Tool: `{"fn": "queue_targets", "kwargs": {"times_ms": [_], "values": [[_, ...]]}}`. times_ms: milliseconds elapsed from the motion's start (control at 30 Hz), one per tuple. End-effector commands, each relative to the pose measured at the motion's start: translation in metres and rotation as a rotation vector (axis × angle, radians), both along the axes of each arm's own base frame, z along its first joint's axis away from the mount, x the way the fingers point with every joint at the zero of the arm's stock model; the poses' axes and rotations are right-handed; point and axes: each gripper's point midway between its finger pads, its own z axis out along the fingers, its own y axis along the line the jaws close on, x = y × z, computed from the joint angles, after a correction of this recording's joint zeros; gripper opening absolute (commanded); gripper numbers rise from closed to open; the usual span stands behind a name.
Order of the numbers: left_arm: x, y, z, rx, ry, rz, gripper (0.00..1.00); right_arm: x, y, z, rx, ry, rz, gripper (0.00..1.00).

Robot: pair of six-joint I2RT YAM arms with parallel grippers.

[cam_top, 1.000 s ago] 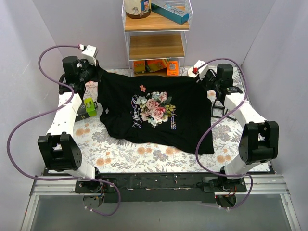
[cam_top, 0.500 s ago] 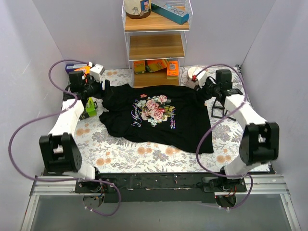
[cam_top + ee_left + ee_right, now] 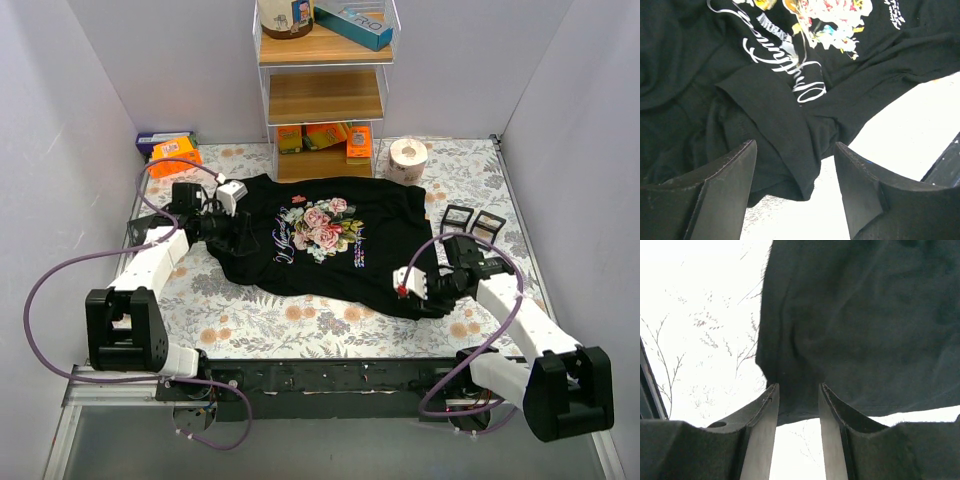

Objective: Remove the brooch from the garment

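Observation:
The garment (image 3: 330,262), a black T-shirt with a rose print and white script, lies spread on the flowered table cover. The brooch (image 3: 297,200), a tiny red-pink speck, sits on the chest just above and left of the print. My left gripper (image 3: 233,226) is at the shirt's left sleeve. In the left wrist view it (image 3: 795,152) stands open, with the sleeve hem (image 3: 800,175) lying loose between the fingers. At the shirt's near right corner is my right gripper (image 3: 399,296). Its wrist view shows it (image 3: 798,390) open, straddling the hem (image 3: 800,407).
A wire shelf unit (image 3: 325,95) with boxes stands at the back. A tape roll (image 3: 407,158) lies behind the shirt on the right, two black frames (image 3: 472,218) sit at the right, and an orange box (image 3: 175,153) is at the back left.
Both grippers opened and let go of the shirt's far edge, and the shirt dropped flat. The left arm moved to the left sleeve; the right arm swung down to the near right hem.

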Motion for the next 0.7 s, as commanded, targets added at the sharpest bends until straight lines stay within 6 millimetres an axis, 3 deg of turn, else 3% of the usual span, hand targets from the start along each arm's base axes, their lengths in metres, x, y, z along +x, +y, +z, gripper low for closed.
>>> {"fn": "queue_targets", "kwargs": {"times_ms": [0,167,333,533,667], "values": [[0.001,-0.017,-0.004,-0.035,0.031,0.01,0.64,-0.019,-0.015,-0.014,-0.085,-0.055,0.135,0.44],[0.03,-0.011,-0.021,0.01,0.051,0.138,0.65,-0.014,-0.018,-0.026,-0.109,-0.093,0.097,0.44],[0.052,-0.009,-0.033,0.034,0.084,0.163,0.54,-0.011,-0.021,-0.035,-0.122,-0.086,0.063,0.43],[0.052,-0.012,-0.045,0.031,0.132,0.138,0.5,-0.008,-0.018,-0.041,-0.11,-0.075,0.024,0.41],[0.053,-0.012,-0.053,0.042,0.145,0.135,0.42,-0.012,-0.021,-0.049,-0.128,-0.062,0.021,0.32]]}}
